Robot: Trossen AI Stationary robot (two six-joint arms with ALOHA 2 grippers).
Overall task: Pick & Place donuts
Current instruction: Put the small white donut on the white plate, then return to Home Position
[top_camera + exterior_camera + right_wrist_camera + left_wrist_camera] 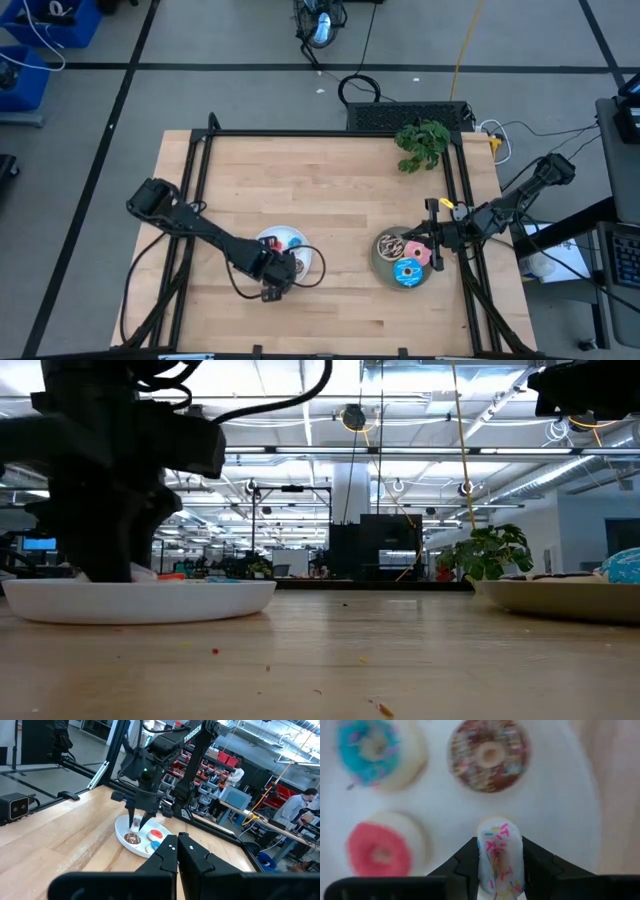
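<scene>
The table (pixel 330 190) is carrying a white plate (pixel 312 262) and a grey plate (pixel 385 272), well apart. The left gripper (pixel 499 865) is hanging over the white plate, opening around a tiny white donut (pixel 499 857) on edge; blue (pixel 370 750), brown (pixel 489 754) and red (pixel 382 851) donuts are lying below. The right gripper (pixel 177 851), fingers pressed together, is waiting beside the grey plate, where larger donuts (pixel 407 272) are sitting.

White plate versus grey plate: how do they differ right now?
The white plate sits under the left gripper, which is opening around a white-pink donut; the grey plate lies beside the right gripper. The white plate holds tiny donuts, the grey plate larger ones. Both are round and rest on the table.
</scene>
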